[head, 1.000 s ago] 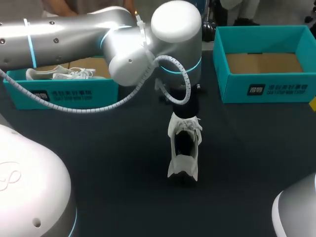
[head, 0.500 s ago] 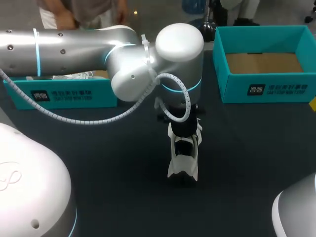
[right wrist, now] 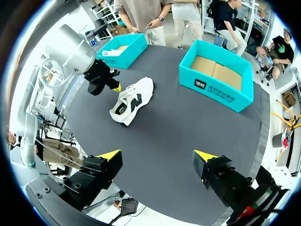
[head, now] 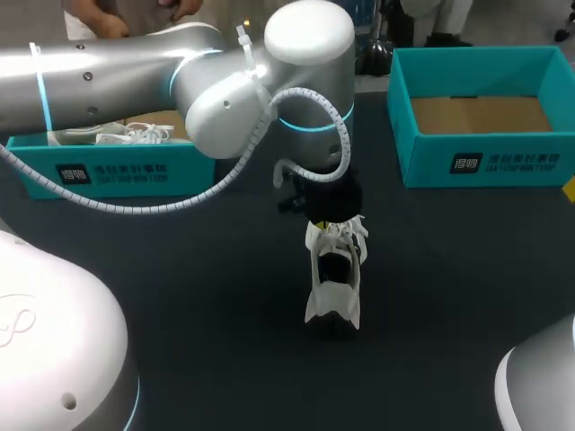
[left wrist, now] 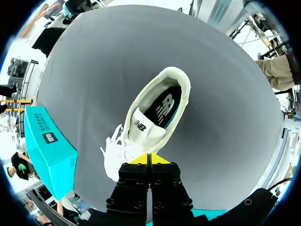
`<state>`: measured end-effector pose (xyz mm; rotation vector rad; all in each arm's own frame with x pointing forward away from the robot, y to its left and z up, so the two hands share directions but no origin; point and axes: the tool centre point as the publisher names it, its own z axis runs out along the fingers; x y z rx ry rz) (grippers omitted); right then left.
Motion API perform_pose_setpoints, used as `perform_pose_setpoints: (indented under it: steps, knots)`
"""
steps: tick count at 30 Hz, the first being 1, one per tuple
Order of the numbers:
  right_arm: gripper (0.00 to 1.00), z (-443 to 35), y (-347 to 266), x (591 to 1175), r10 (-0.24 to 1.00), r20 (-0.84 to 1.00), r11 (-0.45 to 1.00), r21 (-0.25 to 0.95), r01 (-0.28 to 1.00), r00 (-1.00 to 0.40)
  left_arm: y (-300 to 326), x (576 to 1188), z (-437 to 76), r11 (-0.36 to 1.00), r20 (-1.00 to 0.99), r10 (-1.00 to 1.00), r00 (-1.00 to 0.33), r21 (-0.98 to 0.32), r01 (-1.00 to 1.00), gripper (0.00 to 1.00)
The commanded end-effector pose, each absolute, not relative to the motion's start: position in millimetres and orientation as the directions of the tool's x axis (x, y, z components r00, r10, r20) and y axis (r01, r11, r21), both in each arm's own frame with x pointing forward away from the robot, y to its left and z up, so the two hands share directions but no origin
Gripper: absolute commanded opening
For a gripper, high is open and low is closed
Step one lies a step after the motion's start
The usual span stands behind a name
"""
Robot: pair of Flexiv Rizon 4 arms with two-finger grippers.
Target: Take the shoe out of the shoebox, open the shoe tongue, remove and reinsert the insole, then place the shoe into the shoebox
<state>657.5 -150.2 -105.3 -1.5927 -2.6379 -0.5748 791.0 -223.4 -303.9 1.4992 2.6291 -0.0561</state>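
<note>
Since the shoe (head: 334, 274) lies out on the table (head: 180, 296), clear of the empty teal shoebox (head: 485, 166), your left gripper (left wrist: 148, 159) hangs at its laces (left wrist: 113, 151) with yellow tips pressed together, likely placed to work the tongue (left wrist: 140, 128) open, while your right gripper (right wrist: 157, 156) sits well back, fingers spread apart.

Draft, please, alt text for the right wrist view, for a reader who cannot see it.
A white shoe stands upright on the dark table, well ahead of the open right gripper, with the left gripper close beside it. Beyond it stand an empty teal shoebox and a second teal shoebox holding another white shoe.
</note>
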Motion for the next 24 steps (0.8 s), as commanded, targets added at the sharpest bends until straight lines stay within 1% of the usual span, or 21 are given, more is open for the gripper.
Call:
perform_pose_setpoints:
  steps: [1, 18, 21, 24]
  knots:
    - [1.0, -105, -150, 660, 0.854, 0.194, 0.418, 0.299, 0.858, -0.484, -212, 779, -300, 0.666, -0.109, 0.744, -0.659, 0.051, 0.744, 1.0]
    - [1.0, -105, -150, 660, 0.854, 0.194, 0.418, 0.299, 0.858, -0.484, -212, 779, -300, 0.666, -0.109, 0.744, -0.659, 0.051, 0.744, 1.0]
    - [1.0, -105, -150, 660, 0.854, 0.194, 0.418, 0.299, 0.858, -0.484, -214, 778, -291, 0.758, -0.07, 0.652, -0.755, 0.075, 0.648, 1.0]
    - [1.0, -105, -150, 660, 0.854, 0.194, 0.418, 0.299, 0.858, -0.484, -211, 768, -288, 0.816, -0.042, 0.578, -0.815, 0.052, 0.576, 1.0]
